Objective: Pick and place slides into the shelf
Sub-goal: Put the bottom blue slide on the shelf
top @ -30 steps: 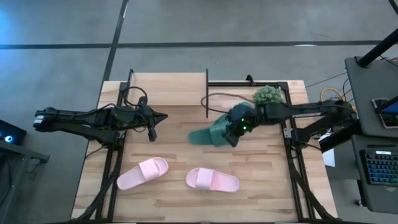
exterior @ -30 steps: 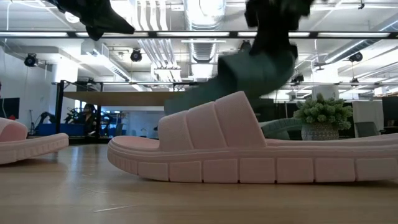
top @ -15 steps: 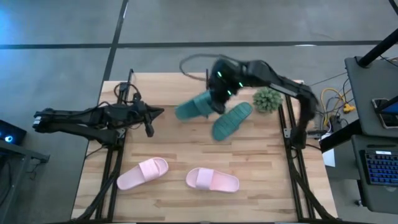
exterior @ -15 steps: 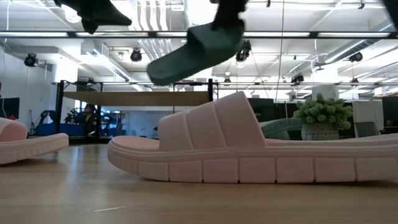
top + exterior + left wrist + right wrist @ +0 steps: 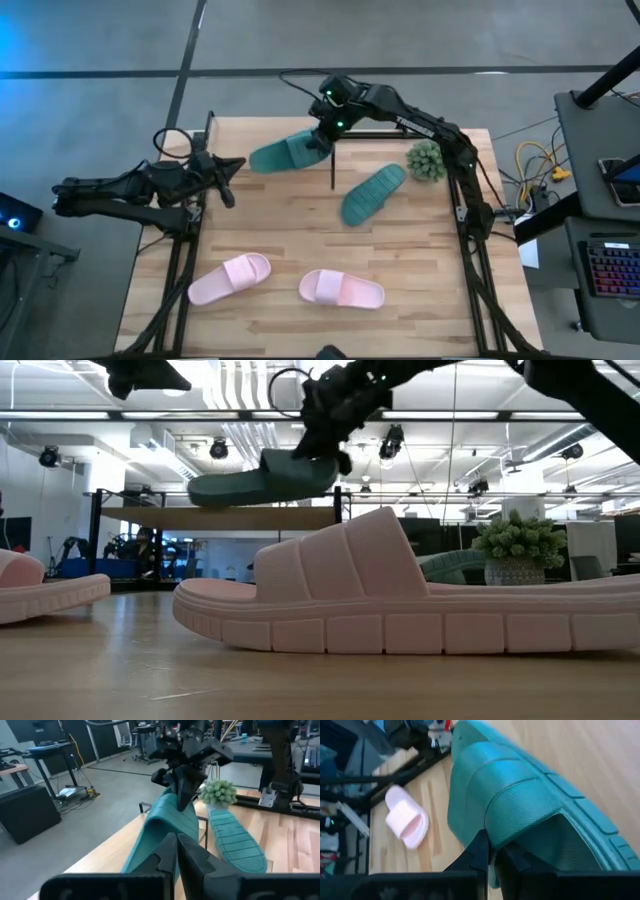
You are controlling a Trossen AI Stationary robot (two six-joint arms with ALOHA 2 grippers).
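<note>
My right gripper [image 5: 322,136] is shut on a teal-green slide [image 5: 283,153] and holds it in the air near the table's far edge, over the shelf's wood top board [image 5: 180,518], with its heel toward the table's left. The other teal slide [image 5: 373,193] lies sole up on the table. Both pink slides [image 5: 230,277] [image 5: 342,290] rest on their soles near the table's near edge. My left gripper [image 5: 228,172] is shut and hovers left of the shelf, touching nothing. My right gripper pinches the held teal slide by the edge of its wide strap [image 5: 520,820], one finger under the strap and one over it. The fingers come from above, slanting down from the table's right. The slide is lifted clear and hangs nearly level below the fingers [image 5: 325,445].
A fuzzy green ball-shaped plant [image 5: 430,158] stands to the right of the overturned teal slide. The shelf's thin black posts [image 5: 333,165] [image 5: 212,130] rise by the held slide. Bare wood lies between the teal slide and the pink pair.
My right gripper has lifted the teal slide from beside the other teal one and carried it toward the far edge and leftward, over the shelf. The slide has gone from steeply tilted to nearly level. My left gripper has drawn back a little toward the table's left.
</note>
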